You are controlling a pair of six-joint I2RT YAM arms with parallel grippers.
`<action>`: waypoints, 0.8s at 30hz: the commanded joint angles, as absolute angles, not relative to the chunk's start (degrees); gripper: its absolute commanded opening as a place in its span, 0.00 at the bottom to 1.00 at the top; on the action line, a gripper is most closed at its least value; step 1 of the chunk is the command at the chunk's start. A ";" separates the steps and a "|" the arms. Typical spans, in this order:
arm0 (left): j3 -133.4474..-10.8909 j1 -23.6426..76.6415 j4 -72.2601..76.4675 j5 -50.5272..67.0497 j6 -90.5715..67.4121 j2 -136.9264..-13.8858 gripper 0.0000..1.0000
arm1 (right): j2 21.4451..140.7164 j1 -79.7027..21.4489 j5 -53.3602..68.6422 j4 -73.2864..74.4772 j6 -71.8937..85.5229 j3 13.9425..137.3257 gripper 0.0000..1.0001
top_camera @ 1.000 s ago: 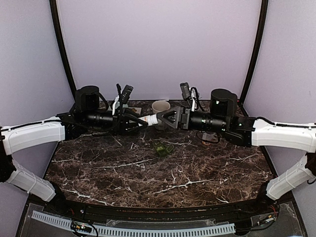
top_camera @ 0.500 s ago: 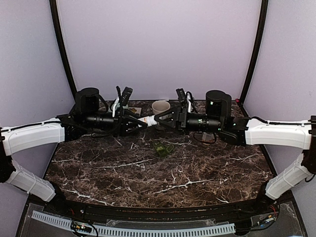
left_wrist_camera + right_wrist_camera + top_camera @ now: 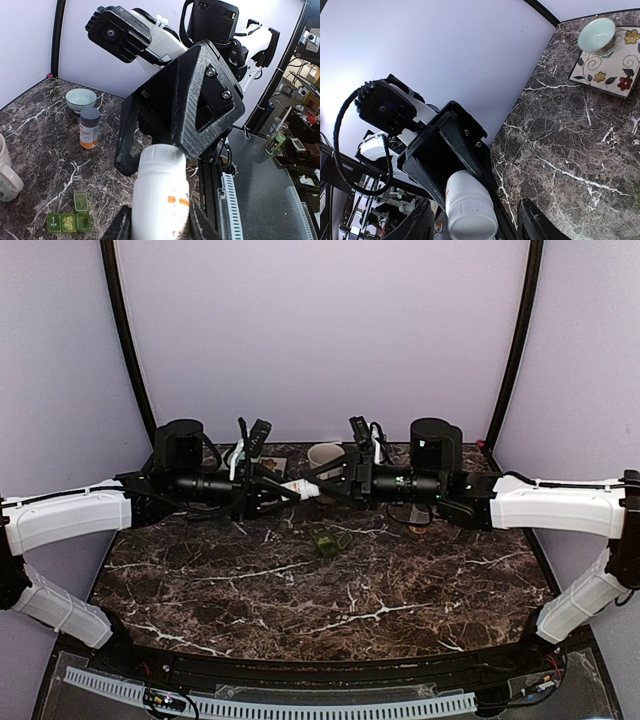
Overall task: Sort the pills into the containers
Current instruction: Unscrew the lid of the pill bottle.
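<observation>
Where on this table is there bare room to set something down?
The near half of the table is bare, from the pill box down to the near edge, and so are the patches left and right of that box. The far strip is crowded: the mug stands there, and the left arm and right arm meet at the white bottle.

My left tool [image 3: 284, 488] and right tool [image 3: 322, 484] meet tip to tip above the back middle of the counter [image 3: 300, 620]. A bottle [image 3: 303, 488] lies level between them, its base gripped in my left tool. Its cap sits between my right tool's fingers, with gaps on either side. The mug [image 3: 325, 454] sits behind it at the back edge. The pill box [image 3: 328, 543] lies before it, near the counter's centre. Back left, a bowl [image 3: 596, 35] rests on a plate [image 3: 615, 70]. Toward the right edge stand another bowl [image 3: 80, 99] and, nearer the middle, a small bottle [image 3: 90, 128].
</observation>
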State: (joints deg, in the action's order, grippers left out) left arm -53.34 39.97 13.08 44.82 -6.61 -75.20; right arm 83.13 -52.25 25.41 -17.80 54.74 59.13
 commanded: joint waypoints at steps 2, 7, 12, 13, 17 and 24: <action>-54.14 40.28 12.48 43.98 -5.15 -74.44 0.00 | 83.82 -53.06 25.96 -18.34 54.25 61.62 0.56; -54.31 40.30 12.41 43.78 -4.98 -74.75 0.00 | 83.94 -53.77 25.76 -17.17 53.80 62.04 0.54; -54.46 40.42 12.46 43.79 -4.98 -74.97 0.00 | 84.09 -54.18 25.53 -16.16 53.16 62.56 0.46; -54.47 40.42 12.40 43.71 -4.95 -74.97 0.00 | 84.22 -54.27 25.55 -15.76 52.83 62.93 0.41; -54.58 40.43 12.41 43.90 -5.04 -74.81 0.00 | 84.59 -54.64 24.60 -12.79 50.87 64.31 0.19; -54.73 40.45 12.35 45.49 -6.15 -74.27 0.00 | 84.64 -55.66 23.80 -7.94 38.94 65.64 0.00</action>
State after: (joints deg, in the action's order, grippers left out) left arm -53.43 40.03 13.04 44.14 -5.50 -75.20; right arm 84.16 -53.87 24.71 -10.28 48.99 63.55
